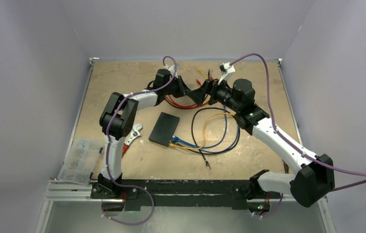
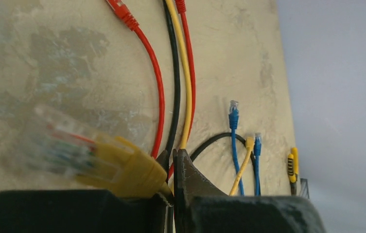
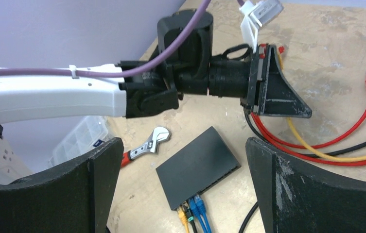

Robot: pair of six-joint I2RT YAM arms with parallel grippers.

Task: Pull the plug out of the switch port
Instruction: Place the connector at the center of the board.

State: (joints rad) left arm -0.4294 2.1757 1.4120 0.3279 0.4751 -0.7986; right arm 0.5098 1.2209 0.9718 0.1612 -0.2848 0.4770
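A yellow plug (image 2: 122,167) was found clamped in the left gripper (image 2: 173,155), clear of the switch (image 1: 164,129) at its seven o'clock. The right gripper (image 3: 181,145) was held wide, empty. Extraction was judged done; release was due.

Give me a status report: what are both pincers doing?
Left pincer shut behind yellow-booted cable plug. Right pincer open, empty. Flat matte black switch box: blue, black and yellow plugs seated. Loose cables looped beside it.

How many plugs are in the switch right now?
4, side by side on the switch's socket edge, in the right wrist view: yellow plug leftmost, then a black plug, then two blue plugs. More may be hidden.
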